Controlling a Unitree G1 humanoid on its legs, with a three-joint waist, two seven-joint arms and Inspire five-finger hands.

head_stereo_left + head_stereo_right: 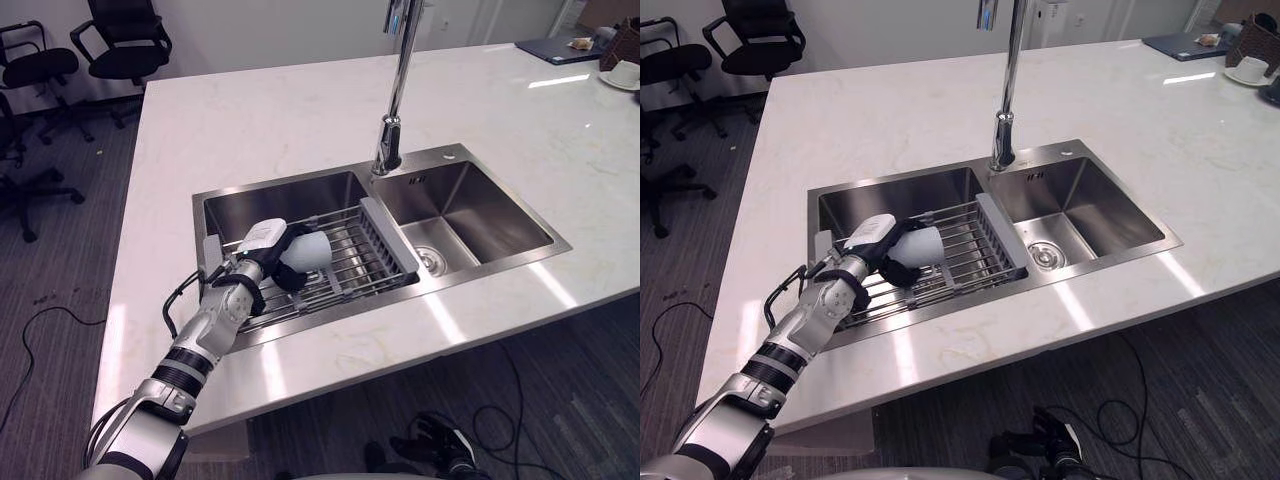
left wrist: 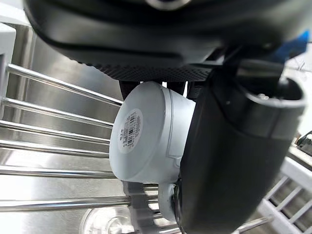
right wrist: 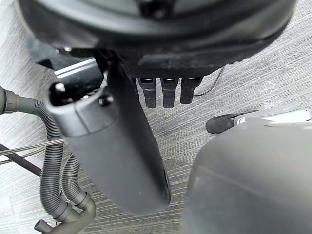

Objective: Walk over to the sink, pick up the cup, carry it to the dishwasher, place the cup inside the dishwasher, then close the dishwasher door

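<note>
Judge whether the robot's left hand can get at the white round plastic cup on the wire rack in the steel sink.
Likely yes: the left hand has its fingers curled round the white round plastic cup on the metal wire rack; nothing stands between them.

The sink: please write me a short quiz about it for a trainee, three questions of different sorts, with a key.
1. Where in the sink does the wire rack lie?
A) over the left basin
B) over the right basin
C) on the countertop
2. True or false: the left hand is curled round the white cup at the rack.
3. Fill in: the drain strainer shows at the bottom of the ___ basin.

Key: 1 A; 2 true; 3 right.
</note>
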